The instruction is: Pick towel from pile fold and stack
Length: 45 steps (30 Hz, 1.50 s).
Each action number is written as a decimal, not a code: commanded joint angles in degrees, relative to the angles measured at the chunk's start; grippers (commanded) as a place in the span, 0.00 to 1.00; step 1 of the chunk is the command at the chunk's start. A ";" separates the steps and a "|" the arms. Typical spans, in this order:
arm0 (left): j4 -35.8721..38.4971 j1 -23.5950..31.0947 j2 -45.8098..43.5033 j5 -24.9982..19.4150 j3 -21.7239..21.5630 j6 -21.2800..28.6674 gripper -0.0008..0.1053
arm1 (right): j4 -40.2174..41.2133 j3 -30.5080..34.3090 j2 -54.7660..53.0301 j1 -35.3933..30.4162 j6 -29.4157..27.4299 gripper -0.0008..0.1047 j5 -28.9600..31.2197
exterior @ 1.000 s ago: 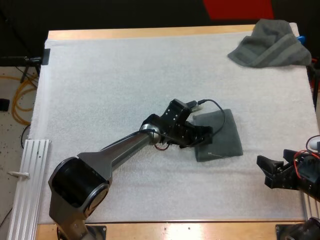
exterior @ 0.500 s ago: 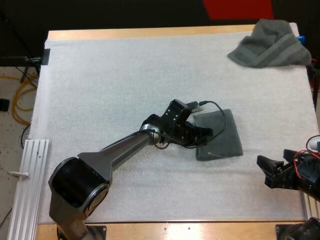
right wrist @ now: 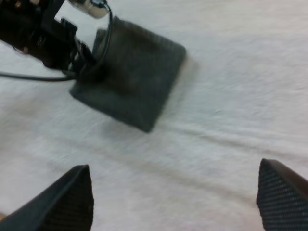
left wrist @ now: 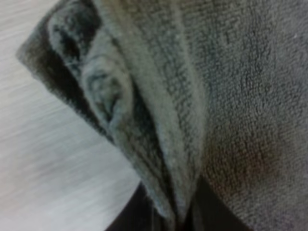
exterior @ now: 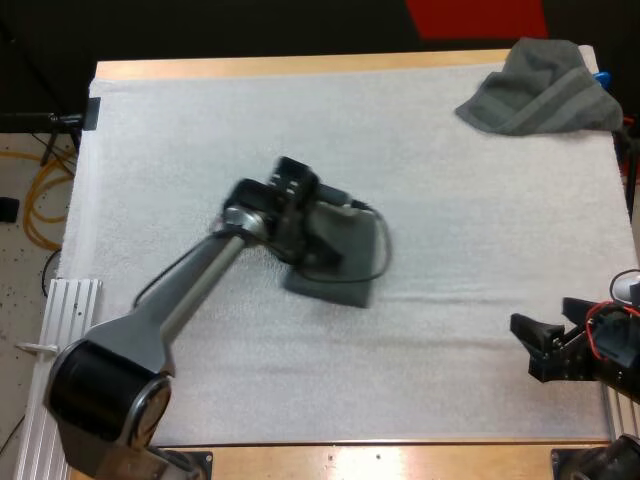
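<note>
A folded dark grey-green towel (exterior: 345, 262) lies on the white mat (exterior: 180, 130) near the centre. My left gripper (exterior: 312, 252) is shut on its left edge. In the left wrist view the towel's layered edge (left wrist: 159, 120) runs down between my dark fingers (left wrist: 130, 221). A crumpled towel (exterior: 540, 88) sits at the mat's far right corner. My right gripper (exterior: 535, 345) hovers open near the front right edge. From the right wrist view the folded towel (right wrist: 130, 72) lies beyond my spread fingertips (right wrist: 72, 197), with the left gripper (right wrist: 79, 60) at its edge.
An aluminium rail (exterior: 50, 380) runs along the table's left front side. Orange cables (exterior: 45, 200) lie on the floor to the left. Bare mat stretches between the folded towel and my right gripper.
My left arm has swung left and away from the front, dragging the folded towel from right of centre to near the centre. The right gripper has stayed put.
</note>
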 commanded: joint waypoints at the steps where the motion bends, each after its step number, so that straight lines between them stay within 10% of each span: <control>1: 2.86 1.64 -0.90 -4.22 -0.29 3.24 0.01 | -1.27 0.13 -0.11 0.11 -0.60 0.66 -2.25; 18: 5.36 29.57 -1.62 -12.53 -0.29 14.74 0.01 | -7.36 2.42 0.85 0.11 0.46 0.66 -6.23; 28: 5.15 31.58 -1.62 -14.95 -0.29 16.69 0.31 | -9.03 2.42 4.79 0.11 0.25 0.66 -10.03; 35: 4.67 31.58 -1.85 -26.08 -1.05 16.69 0.49 | -10.48 2.42 5.59 0.11 0.25 0.66 -11.42; 45: 3.49 31.26 -14.20 -17.38 -2.01 15.98 0.48 | -10.81 2.42 5.59 0.11 0.25 0.66 -11.58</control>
